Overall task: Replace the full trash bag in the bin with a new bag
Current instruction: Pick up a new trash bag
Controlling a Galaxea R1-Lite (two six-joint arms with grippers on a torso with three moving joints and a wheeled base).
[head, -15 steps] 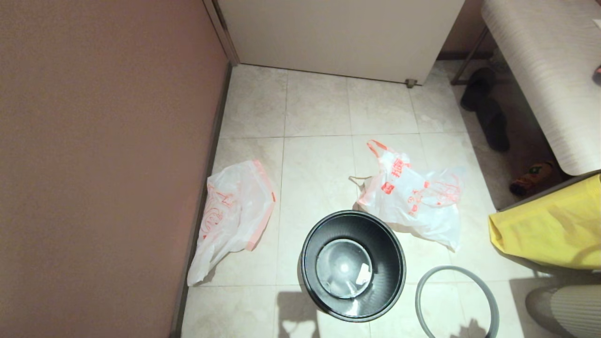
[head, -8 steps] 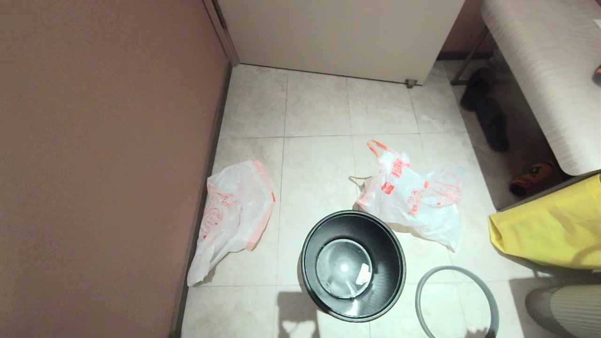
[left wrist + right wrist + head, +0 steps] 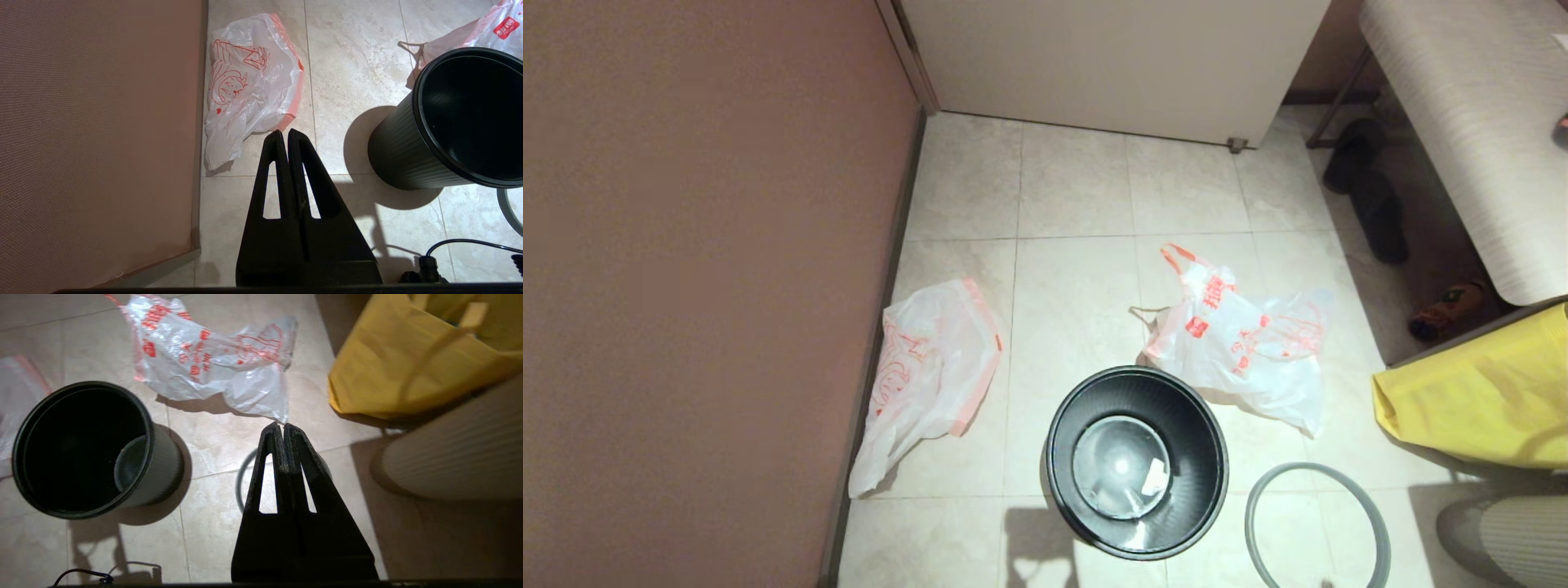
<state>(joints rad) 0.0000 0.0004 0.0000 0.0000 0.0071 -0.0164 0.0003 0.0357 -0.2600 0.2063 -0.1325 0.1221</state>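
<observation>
Tiled floor beside a brown wall, bin as landmark. Nearest, both grippers, left [image 3: 284, 132] and right [image 3: 279, 426], hang pinched together and empty. The bin [image 3: 1137, 461] stands unlined; its grey hoop [image 3: 1313, 523] lies off, just right of it. The new bag [image 3: 927, 371] lies left; the full trash bag [image 3: 1241, 343] lies behind-right. Removal looks done; lining and re-hooping remain.

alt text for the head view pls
An empty black bin stands on a tiled floor, its grey hoop rim lying loose beside it. The full trash bag lies just behind it; the new bag lies by the wall.
</observation>
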